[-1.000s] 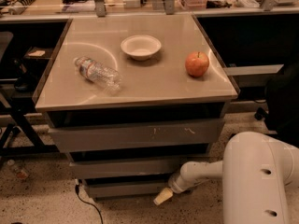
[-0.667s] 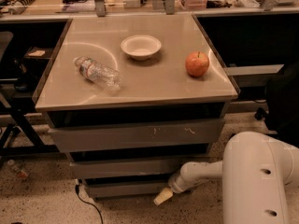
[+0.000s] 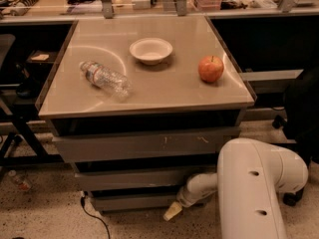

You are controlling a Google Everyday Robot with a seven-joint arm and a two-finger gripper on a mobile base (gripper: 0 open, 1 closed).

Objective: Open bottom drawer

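The narrow grey metal bottom drawer sits at the lower centre of the frame, lowest of three under the worktop, showing only its plain flat front. Just at that front's right end, close to the speckled floor, is the cream-tipped gripper; its jaws are released, but I cannot tell whether it touches the drawer. The bulky white robot arm fills the lower right and reaches left to the gripper.

Above the bottom drawer lie the mid-width grey drawer and the widest grey drawer with pale scratch marks. On the beige worktop a white round bowl stands at upper centre, a red apple to its right, and a clear plastic bottle lies on its side at the left. A black cable trails on the floor at the cabinet's lower left.
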